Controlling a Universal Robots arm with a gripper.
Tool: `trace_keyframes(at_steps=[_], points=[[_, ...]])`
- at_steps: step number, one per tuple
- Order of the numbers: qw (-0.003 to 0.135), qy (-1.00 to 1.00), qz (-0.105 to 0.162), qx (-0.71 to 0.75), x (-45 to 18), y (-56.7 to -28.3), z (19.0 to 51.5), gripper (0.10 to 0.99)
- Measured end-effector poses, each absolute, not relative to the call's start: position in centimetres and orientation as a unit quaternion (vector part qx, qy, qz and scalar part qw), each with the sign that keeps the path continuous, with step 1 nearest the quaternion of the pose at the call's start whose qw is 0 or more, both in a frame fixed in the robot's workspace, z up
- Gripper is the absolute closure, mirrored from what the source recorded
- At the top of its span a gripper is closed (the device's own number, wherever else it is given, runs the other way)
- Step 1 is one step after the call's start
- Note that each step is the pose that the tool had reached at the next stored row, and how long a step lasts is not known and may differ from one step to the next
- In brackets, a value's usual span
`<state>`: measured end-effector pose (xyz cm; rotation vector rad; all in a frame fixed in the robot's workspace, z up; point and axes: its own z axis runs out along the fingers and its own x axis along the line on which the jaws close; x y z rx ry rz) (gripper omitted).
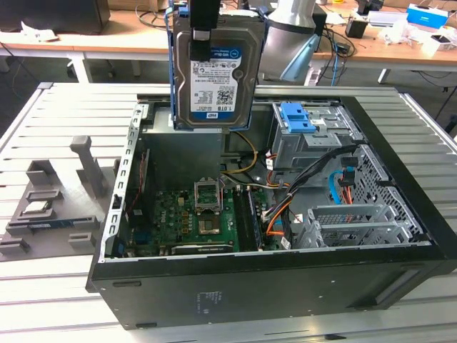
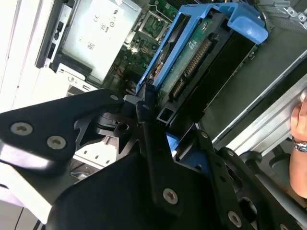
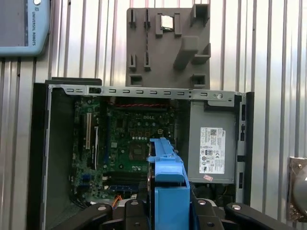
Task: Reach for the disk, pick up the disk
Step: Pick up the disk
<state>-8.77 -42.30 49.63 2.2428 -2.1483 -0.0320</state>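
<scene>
The disk (image 1: 216, 71), a silver hard drive with a white-and-blue label in a blue bracket, hangs upright in the air above the open computer case (image 1: 285, 286) in the exterior view. My gripper (image 1: 202, 32) is shut on its top edge from above. In the second wrist view the black fingers (image 2: 146, 112) clamp the end of the disk (image 2: 201, 52), whose green circuit side and blue bracket run away from the camera. In the first wrist view the blue bracket of the disk (image 3: 168, 187) stands up between the gripper's black links, over the case.
Inside the case lie the motherboard (image 1: 200, 214), cables and a drive cage with a blue latch piece (image 1: 296, 118). A grey fixture (image 1: 57, 207) holding a small silver chip (image 1: 34, 209) sits at the exterior view's left. A person's hand (image 2: 300, 139) rests by the case.
</scene>
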Motion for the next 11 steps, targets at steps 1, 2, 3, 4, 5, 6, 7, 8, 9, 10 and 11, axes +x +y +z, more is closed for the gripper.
trace_keyframes(at_steps=[1,2,3,4,5,6,7,8,9,10,11], points=[[0.018,-0.692,-0.01,0.722,-8.8,-42.6,49.6,0.718],[0.018,-0.692,-0.01,0.722,-8.8,-42.9,49.6,0.718],[0.018,-0.692,-0.01,0.722,-8.8,-43.2,49.6,0.718],[0.018,-0.692,-0.01,0.722,-8.8,-43.6,49.6,0.718],[0.018,-0.692,-0.01,0.722,-8.8,-44.1,49.6,0.718],[0.019,-0.692,-0.01,0.722,-8.8,-44.6,49.6,0.718],[0.019,-0.692,-0.009,0.722,-8.8,-45.2,49.6,0.718],[0.019,-0.692,-0.009,0.722,-8.8,-45.6,49.6,0.718],[0.019,-0.692,-0.009,0.722,-8.8,-46.0,49.6,0.718],[0.019,-0.692,-0.009,0.722,-8.8,-46.5,49.6,0.718],[0.02,-0.692,-0.009,0.722,-8.8,-46.9,49.6,0.718]])
